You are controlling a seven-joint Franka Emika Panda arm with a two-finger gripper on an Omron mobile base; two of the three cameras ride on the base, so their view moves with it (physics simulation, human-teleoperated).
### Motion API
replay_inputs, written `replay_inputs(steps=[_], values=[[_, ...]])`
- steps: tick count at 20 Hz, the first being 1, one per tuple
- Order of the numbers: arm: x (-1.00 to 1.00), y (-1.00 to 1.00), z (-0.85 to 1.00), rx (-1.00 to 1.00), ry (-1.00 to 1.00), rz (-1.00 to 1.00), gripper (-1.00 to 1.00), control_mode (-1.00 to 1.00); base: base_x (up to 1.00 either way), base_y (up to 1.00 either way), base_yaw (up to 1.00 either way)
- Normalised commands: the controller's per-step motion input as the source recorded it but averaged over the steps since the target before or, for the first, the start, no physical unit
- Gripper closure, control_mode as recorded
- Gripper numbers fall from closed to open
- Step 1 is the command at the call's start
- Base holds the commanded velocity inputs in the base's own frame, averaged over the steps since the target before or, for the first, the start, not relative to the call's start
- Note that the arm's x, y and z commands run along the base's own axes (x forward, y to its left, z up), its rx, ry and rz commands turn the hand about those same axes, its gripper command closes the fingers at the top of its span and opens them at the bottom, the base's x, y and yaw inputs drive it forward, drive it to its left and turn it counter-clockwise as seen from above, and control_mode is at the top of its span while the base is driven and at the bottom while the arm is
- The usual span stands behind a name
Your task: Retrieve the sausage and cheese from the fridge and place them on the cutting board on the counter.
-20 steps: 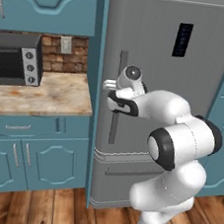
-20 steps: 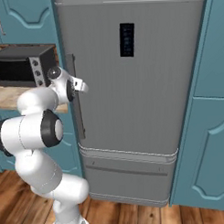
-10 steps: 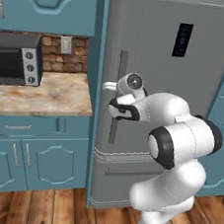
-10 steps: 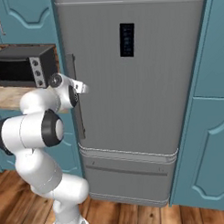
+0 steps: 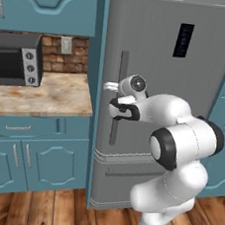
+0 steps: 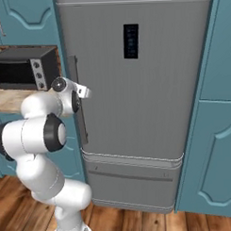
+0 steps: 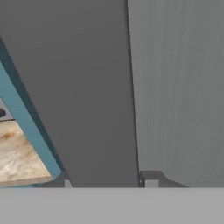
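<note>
Closing in since a moment ago, the pincer [image 5: 116, 105] now looks squeezed onto the long bar handle [image 5: 119, 98] of the fridge [image 5: 173, 122], whose door is shut. The sausage and cheese must be behind that door, straight ahead of the pincer. To do this well, I think it should hold tight and pull back slowly in a curve.

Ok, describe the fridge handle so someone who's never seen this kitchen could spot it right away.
Find the tall grey fridge set between teal cabinets. On its upper door, near the left edge, runs the handle, a long vertical bar, darker grey than the door. The gripper is at its middle. Unlike the small black display panel higher on the door, it is a raised bar.
</note>
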Motion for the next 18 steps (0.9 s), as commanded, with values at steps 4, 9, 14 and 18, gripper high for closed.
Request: replay_inputs(steps=[4,9,14,18], values=[[-0.45,-0.07,0.22,0.08,0.00,-0.03,1.00,-1.00,0.00,0.00,0.00],[-0.60,-0.23,0.27,0.08,0.02,-0.01,1.00,-1.00,0.00,0.00,0.00],[-0.77,-0.45,0.23,0.12,0.03,-0.03,1.00,-1.00,0.00,0.00,0.00],[-0.81,-0.53,0.17,0.11,0.01,-0.03,1.00,-1.00,0.00,0.00,0.00]])
